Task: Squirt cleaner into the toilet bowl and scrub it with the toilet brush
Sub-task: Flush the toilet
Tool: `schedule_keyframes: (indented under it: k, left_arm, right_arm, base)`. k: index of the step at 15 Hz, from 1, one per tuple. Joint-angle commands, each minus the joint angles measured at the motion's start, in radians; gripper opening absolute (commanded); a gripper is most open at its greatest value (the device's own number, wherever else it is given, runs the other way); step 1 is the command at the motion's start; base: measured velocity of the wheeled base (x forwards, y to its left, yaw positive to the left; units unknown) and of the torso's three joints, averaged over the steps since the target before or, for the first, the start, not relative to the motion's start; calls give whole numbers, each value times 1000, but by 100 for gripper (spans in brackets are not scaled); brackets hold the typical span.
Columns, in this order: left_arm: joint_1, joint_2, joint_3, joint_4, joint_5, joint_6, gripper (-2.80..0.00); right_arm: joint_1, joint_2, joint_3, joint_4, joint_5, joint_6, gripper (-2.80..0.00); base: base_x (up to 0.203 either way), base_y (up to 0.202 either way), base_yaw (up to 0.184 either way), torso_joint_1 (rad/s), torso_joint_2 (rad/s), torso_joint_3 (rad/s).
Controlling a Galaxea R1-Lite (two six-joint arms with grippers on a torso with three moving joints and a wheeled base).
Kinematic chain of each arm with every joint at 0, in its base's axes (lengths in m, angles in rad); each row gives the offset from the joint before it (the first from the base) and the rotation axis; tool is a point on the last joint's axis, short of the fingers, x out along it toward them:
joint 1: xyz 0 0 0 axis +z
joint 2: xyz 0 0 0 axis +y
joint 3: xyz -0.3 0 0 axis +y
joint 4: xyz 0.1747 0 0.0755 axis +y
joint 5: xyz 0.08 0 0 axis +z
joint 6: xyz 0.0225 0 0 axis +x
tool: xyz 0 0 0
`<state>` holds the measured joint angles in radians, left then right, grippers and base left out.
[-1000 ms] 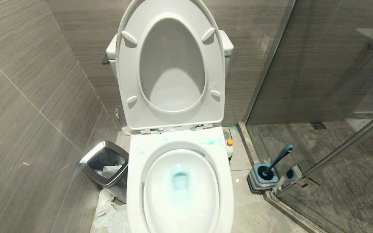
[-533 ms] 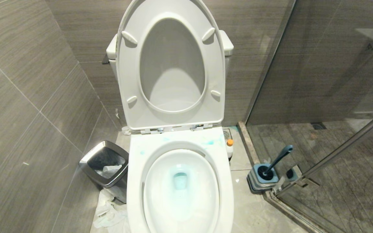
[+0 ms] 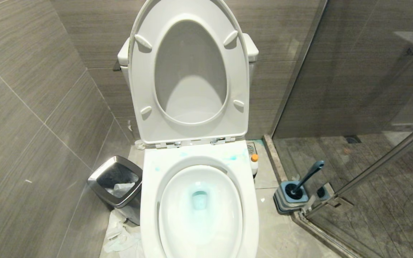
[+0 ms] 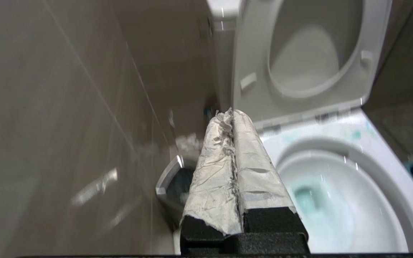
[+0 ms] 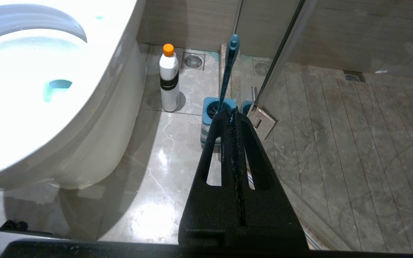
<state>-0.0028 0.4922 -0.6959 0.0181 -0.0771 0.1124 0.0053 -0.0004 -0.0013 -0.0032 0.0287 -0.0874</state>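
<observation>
The toilet bowl (image 3: 150,195) stands in the middle with seat and lid raised; turquoise water sits in its drain, and blue smears mark the rim. The cleaner (image 3: 254,163), a white bottle with an orange cap, stands on the floor to the bowl's right. The toilet brush (image 3: 308,175) leans in its blue-grey holder (image 3: 292,196) further right. Neither arm shows in the head view. My left gripper (image 4: 231,114), its fingers wrapped in pale tape, is shut and empty beside the toilet bowl (image 4: 382,161). My right gripper (image 5: 232,114) is shut and empty, pointing at the toilet brush (image 5: 228,71), with the cleaner (image 5: 169,79) beside it.
A steel-rimmed waste bin (image 3: 117,182) stands left of the bowl with crumpled tissue (image 3: 120,233) on the floor before it. A tiled wall closes the left side. A glass shower door and its steel rail (image 3: 378,165) stand right of the brush holder.
</observation>
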Motion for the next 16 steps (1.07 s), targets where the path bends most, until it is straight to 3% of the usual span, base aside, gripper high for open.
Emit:
schedule_keyframes:
  k: [1,4,8,11,13,16]
  left_arm:
    - [1,271,-191,-16,-1,5,-280]
    - [2,481,-420,-44,-9,13,-280]
    - [1,743,-583,-73,-85,9,-280]
    - [10,1009,-725,-183,-124,-22,-280]
    - [25,1186,-908,-261,-153,-56,-280]
    - [64,1408,-1186,-279,-176,-109,-280]
  right_arm:
    - [1,2,0,-1,0,-2,-280]
    - [1,2,1,0,0,0,-280]
    - [1,2,0,0,0,-1,-280]
    - [1,2,0,0,0,-1,-280]
    - [1,2,1,0,0,-2,-280]
    - [1,2,0,0,0,-2,-280]
  base:
    - [0,0,0,0,0,0]
    - [0,0,0,0,0,0]
    - [0,0,0,0,0,0]
    - [0,0,0,0,0,0]
    - [0,0,0,0,0,0]
    - [0,0,0,0,0,0]
